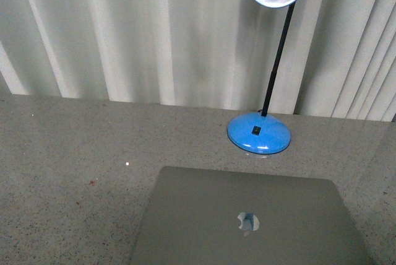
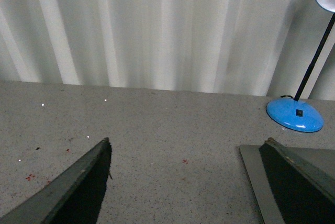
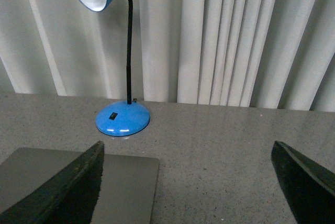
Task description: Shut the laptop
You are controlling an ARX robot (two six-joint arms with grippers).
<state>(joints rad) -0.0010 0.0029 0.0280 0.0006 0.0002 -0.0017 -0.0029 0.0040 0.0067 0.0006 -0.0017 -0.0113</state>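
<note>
The laptop (image 1: 247, 218) lies on the speckled grey table (image 1: 74, 153) at the front, its silver-grey lid facing up with the apple logo showing. The lid looks flat; no keys or screen are visible. In the left wrist view a corner of the laptop (image 2: 256, 182) shows by one finger. In the right wrist view a corner of it (image 3: 128, 182) shows by one finger. My left gripper (image 2: 186, 182) is open and empty above the table. My right gripper (image 3: 188, 182) is open and empty. Neither arm shows in the front view.
A blue desk lamp (image 1: 258, 132) with a black neck stands just behind the laptop; it also shows in the left wrist view (image 2: 294, 115) and the right wrist view (image 3: 123, 118). Pale curtains (image 1: 124, 30) hang along the table's far edge.
</note>
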